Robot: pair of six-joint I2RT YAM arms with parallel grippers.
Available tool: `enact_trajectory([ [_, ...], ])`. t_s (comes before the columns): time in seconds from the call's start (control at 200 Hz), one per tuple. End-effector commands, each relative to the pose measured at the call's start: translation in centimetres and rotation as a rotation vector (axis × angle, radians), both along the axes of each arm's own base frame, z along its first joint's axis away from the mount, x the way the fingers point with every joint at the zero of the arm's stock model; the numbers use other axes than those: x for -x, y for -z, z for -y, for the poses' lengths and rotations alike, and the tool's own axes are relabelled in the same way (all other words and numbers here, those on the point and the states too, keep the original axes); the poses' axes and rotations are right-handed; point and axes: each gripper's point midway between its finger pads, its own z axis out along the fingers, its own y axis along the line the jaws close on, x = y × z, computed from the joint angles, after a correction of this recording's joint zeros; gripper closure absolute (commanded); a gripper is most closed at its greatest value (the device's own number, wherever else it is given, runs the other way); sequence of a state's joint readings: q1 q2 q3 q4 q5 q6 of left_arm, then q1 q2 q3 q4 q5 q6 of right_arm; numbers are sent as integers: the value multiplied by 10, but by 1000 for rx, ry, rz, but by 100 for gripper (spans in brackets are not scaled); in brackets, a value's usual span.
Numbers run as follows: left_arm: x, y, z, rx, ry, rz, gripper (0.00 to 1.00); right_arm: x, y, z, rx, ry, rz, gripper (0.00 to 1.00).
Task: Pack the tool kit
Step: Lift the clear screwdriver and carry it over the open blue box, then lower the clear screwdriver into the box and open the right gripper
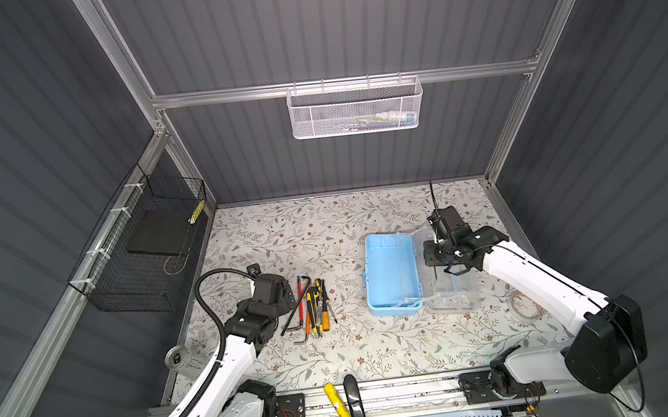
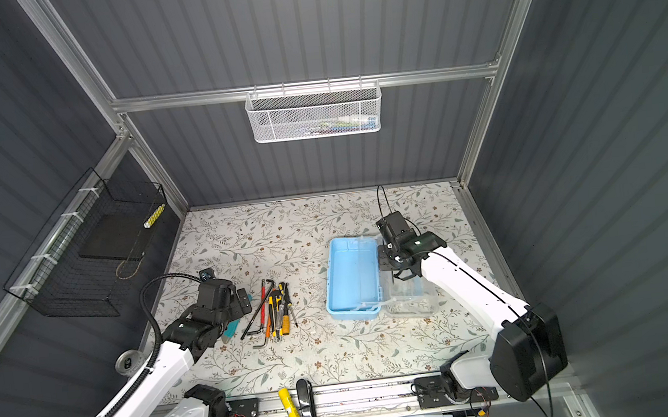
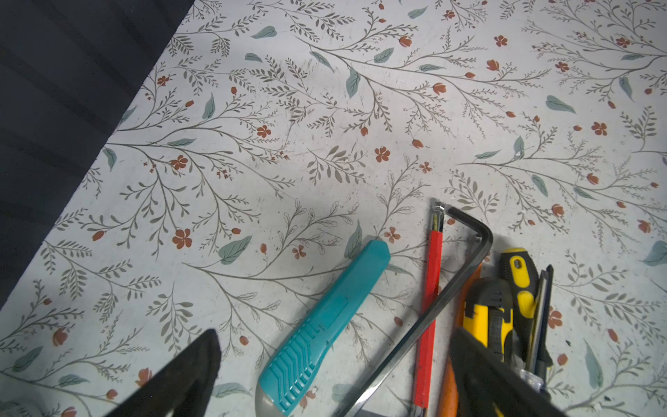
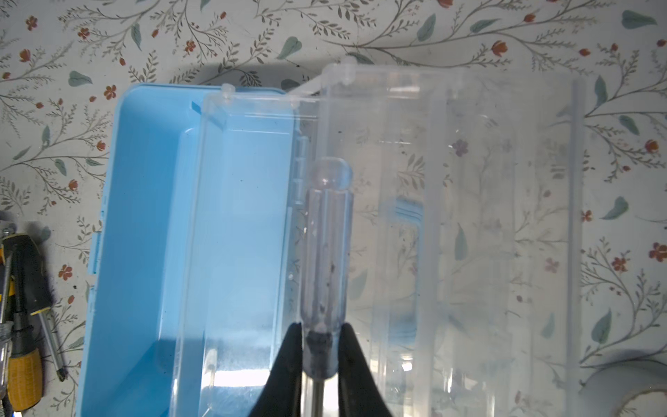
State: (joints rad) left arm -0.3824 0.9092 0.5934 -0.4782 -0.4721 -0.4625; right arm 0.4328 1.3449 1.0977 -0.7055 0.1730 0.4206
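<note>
The light-blue case (image 1: 391, 275) (image 2: 353, 276) (image 4: 144, 234) lies open, its clear lid (image 1: 450, 286) (image 4: 469, 216) folded out flat beside it. My right gripper (image 4: 321, 328) (image 1: 439, 255) hovers over the hinge, shut on a clear-handled screwdriver (image 4: 326, 252). Left of the case lies a pile of tools (image 1: 312, 303) (image 2: 275, 307): a black hex key (image 3: 469, 260), a red tool (image 3: 431, 289), a yellow-black knife (image 3: 487, 317) and screwdrivers. The teal tool (image 3: 325, 317) (image 2: 231, 328) lies on the mat between the spread fingers of my open left gripper (image 3: 335, 335) (image 2: 241, 302).
A white mesh basket (image 1: 356, 107) hangs on the back wall and a black wire basket (image 1: 140, 253) on the left wall. A can (image 1: 177, 356) stands by the left arm. A tape roll (image 1: 525, 304) lies right of the lid. A yellow tube (image 1: 337, 403) rests on the front rail.
</note>
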Motion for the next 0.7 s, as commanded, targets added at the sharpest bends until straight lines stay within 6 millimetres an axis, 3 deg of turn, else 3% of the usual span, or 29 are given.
enact_trajectory([
  [0.0, -1, -8, -3, -7, -9, 16, 1, 1, 1, 11, 7, 39, 3, 100],
  [0.135, -1, -8, -3, -7, -7, 16, 0, 3, 7, 18, 19, 61, -14, 100],
  [0.22, -2, -7, -2, -8, -5, 11, 1, 4, 11, 16, 5, 59, -27, 92],
  [0.27, -2, -7, -2, -8, -4, 10, 1, 4, 12, 15, 2, 57, -31, 80],
  [0.37, -2, -6, -2, -11, -5, 6, 1, 3, 10, 19, 29, 52, -22, 68],
  [0.46, -2, -7, -2, -7, -4, 9, 0, 1, 1, 19, 39, 41, -16, 58],
  [0.59, -2, -7, -2, -7, -5, 13, 1, -4, -22, 12, 42, 12, 32, 57],
  [0.695, -1, -7, -2, -6, -4, 14, 1, -7, -42, -17, -2, -59, 92, 58],
])
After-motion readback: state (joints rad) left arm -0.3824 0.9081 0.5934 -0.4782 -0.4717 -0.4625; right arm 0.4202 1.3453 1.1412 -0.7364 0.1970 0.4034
